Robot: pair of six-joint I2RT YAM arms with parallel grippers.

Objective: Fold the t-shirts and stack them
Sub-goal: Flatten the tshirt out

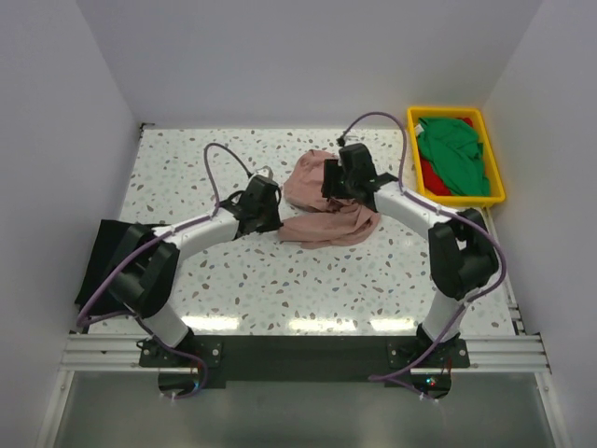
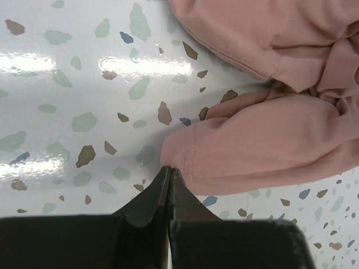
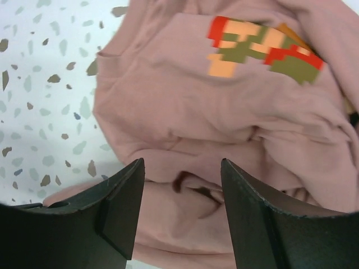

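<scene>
A dusty pink t-shirt lies crumpled at mid-table, its red, orange and green print facing up. My left gripper sits low at the shirt's left edge. In the left wrist view its tips are shut together on the corner of the pink hem. My right gripper hovers over the middle of the shirt, open, with pink folds between its fingers and nothing gripped. A black tray lies at the table's left edge. Green and red t-shirts are in the yellow tray.
The yellow plastic tray stands at the back right corner against the wall. White walls close in the speckled table on the left, back and right. Purple cables loop above both arms.
</scene>
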